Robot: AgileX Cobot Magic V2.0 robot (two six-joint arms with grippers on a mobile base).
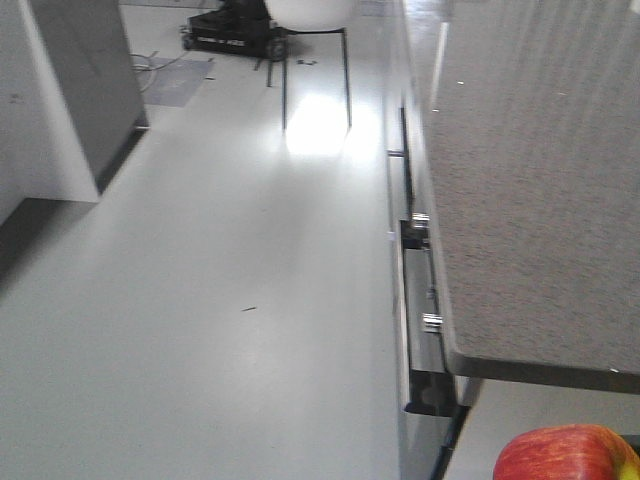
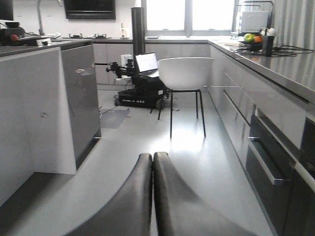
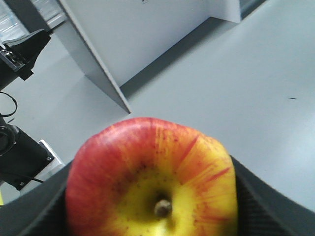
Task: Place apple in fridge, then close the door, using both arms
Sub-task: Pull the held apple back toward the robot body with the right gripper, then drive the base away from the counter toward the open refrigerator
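The red apple (image 3: 152,177) with yellow streaks fills the lower right wrist view, stem end toward the camera. My right gripper (image 3: 152,206) is shut on it, one black finger (image 3: 34,211) on each side. The front view shows the apple's (image 1: 565,455) top at the bottom right corner, below the counter's edge. My left gripper (image 2: 153,157) is shut with nothing in it, its two fingers pressed together and pointing along the floor. The fridge and its door are out of view.
A granite-topped counter (image 1: 530,200) with drawers and metal handles (image 1: 420,300) runs along the right. A grey island (image 1: 70,90) stands at the left. A white chair (image 2: 184,73) and a black wheeled rig with a laptop (image 2: 140,93) stand down the aisle.
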